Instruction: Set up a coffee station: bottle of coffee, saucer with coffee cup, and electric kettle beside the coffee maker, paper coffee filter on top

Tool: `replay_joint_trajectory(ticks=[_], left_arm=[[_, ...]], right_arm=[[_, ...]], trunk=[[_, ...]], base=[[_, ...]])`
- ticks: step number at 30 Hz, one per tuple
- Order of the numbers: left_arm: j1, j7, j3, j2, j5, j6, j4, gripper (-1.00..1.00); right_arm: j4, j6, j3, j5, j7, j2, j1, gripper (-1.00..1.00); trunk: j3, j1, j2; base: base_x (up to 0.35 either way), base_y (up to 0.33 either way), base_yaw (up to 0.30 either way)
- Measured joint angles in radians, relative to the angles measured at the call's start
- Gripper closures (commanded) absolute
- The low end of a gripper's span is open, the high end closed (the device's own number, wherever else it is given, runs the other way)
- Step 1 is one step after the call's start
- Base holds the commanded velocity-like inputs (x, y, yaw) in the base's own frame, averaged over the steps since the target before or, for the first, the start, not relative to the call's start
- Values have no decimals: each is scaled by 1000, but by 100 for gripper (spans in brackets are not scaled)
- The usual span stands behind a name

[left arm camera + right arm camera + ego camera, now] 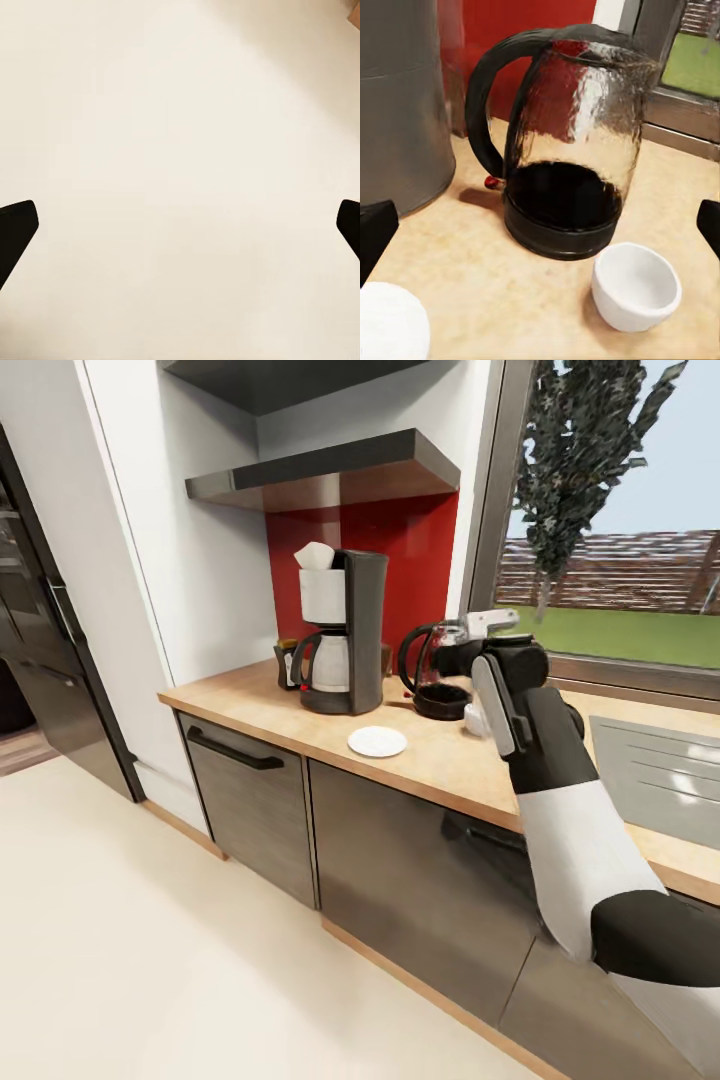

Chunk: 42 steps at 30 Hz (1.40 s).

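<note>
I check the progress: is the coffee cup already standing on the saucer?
No, the coffee cup stands on the countertop apart from the saucer.

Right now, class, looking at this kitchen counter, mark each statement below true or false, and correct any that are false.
1. A paper coffee filter sits on top of the coffee maker. True.
2. The coffee cup stands on the saucer. False: the cup stands on the bare kitchen countertop, apart from the saucer.
3. The electric kettle stands on the countertop beside the coffee maker. True.
4. The right gripper is clamped on the kettle's handle. False: its fingers are spread wide and hold nothing.
5. The saucer lies in the sink. False: it lies in front of the coffee maker.
</note>
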Motion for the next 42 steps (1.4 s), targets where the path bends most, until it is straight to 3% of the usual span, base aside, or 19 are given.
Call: replay_joint_trajectory(ticks=[1, 4, 6, 10, 12, 14, 16, 21, 28, 42], left_arm=[[0, 0, 0, 0, 0, 0, 0, -100], [0, 0, 0, 0, 0, 0, 0, -100], [0, 0, 0, 0, 0, 0, 0, -100], [0, 0, 1, 0, 0, 0, 0, -100], [0, 0, 0, 0, 0, 0, 0, -100], [0, 0, 0, 0, 0, 0, 0, -100], [0, 0, 1, 0, 0, 0, 0, -100], [0, 0, 0, 0, 0, 0, 0, -100], [0, 0, 1, 0, 0, 0, 0, -100], [0, 0, 1, 0, 0, 0, 0, -100]], right_arm=[[-3, 7, 0, 3, 0, -18, -5, -100], [-5, 18, -2, 4, 2, -105, -13, -100], [-6, 19, -2, 1, 3, -129, -15, -100], [12, 24, -2, 3, 5, -217, -44, -100], [33, 25, -2, -1, 5, -239, -63, -100], [142, 26, -3, -1, 15, -285, -126, -100], [274, 26, -3, -8, 67, -306, -177, -100], [447, 26, -2, -9, 173, -333, -247, -100], [647, 26, 4, -10, 230, -338, -326, -100], [736, 26, 9, -9, 261, -337, -341, -100]], trunk=[[0, 0, 0], [0, 0, 0], [0, 0, 0], [0, 0, 0], [0, 0, 0], [0, 0, 0], [0, 0, 0], [0, 0, 0], [0, 0, 0], [0, 0, 0]], base=[[0, 0, 0], [0, 0, 0], [0, 0, 0], [0, 0, 0], [0, 0, 0], [0, 0, 0], [0, 0, 0], [0, 0, 0], [1, 0, 0], [80, 0, 0]])
